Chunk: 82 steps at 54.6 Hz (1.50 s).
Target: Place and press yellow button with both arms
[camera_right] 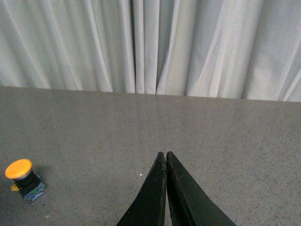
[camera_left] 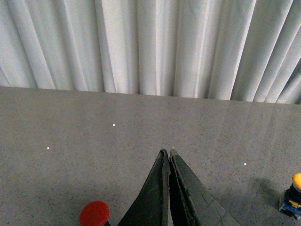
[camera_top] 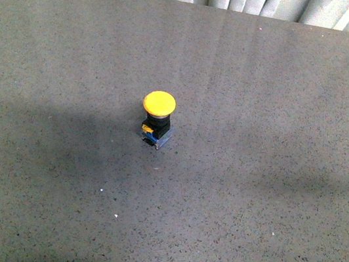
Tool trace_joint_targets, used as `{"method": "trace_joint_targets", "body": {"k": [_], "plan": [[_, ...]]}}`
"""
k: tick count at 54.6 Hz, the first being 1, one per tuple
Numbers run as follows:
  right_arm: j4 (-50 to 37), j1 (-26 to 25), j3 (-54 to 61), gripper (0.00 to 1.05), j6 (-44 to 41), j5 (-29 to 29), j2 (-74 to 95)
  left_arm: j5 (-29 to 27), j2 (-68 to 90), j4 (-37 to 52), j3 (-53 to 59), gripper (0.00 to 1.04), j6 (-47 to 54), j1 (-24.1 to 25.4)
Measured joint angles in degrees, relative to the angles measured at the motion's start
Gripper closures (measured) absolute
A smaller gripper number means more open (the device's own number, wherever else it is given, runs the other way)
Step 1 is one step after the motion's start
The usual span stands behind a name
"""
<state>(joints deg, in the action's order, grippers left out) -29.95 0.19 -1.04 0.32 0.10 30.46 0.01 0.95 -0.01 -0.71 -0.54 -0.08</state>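
Both sets of fingers are pressed together, holding nothing: the left gripper [camera_left: 169, 153] hangs above the grey surface [camera_top: 267, 219] with a red button [camera_left: 94, 213] close by, the right gripper [camera_right: 165, 154] likewise empty. Farther out, the yellow button [camera_top: 157, 119] stands upright mid-surface, apart from both. A pleated white curtain [camera_right: 141, 42] hangs behind.

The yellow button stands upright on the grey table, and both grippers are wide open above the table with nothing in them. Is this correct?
Not quite. The yellow button does stand upright on the grey table, but the grippers are not open. The wrist views show the left gripper and the right gripper shut, fingertips together, with nothing in them.
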Motion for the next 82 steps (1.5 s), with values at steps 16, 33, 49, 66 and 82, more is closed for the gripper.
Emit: {"method": "trace_joint_targets", "body": {"k": [16,33,49,66,82], "plan": [[8.09,0.00,0.00,1.03,0.00,0.02,-8.52,0.00,0.00,-0.02,0.00,1.03,0.00,0.00],[14.34,0.00,0.02,1.03,0.00,0.02,-14.91,0.00,0.00,-0.02,0.00,1.03,0.00,0.00],[19.06,0.00,0.02,1.03,0.00,0.02,-19.61,0.00,0.00,0.00,0.00,1.03,0.00,0.00],[29.77,0.00,0.00,1.03,0.00,0.00,-29.94,0.00,0.00,-0.02,0.00,1.03,0.00,0.00],[29.86,0.00,0.00,0.67,-0.11,0.00,-30.12,0.00,0.00,-0.02,0.00,0.63,-0.02,0.00]]}}
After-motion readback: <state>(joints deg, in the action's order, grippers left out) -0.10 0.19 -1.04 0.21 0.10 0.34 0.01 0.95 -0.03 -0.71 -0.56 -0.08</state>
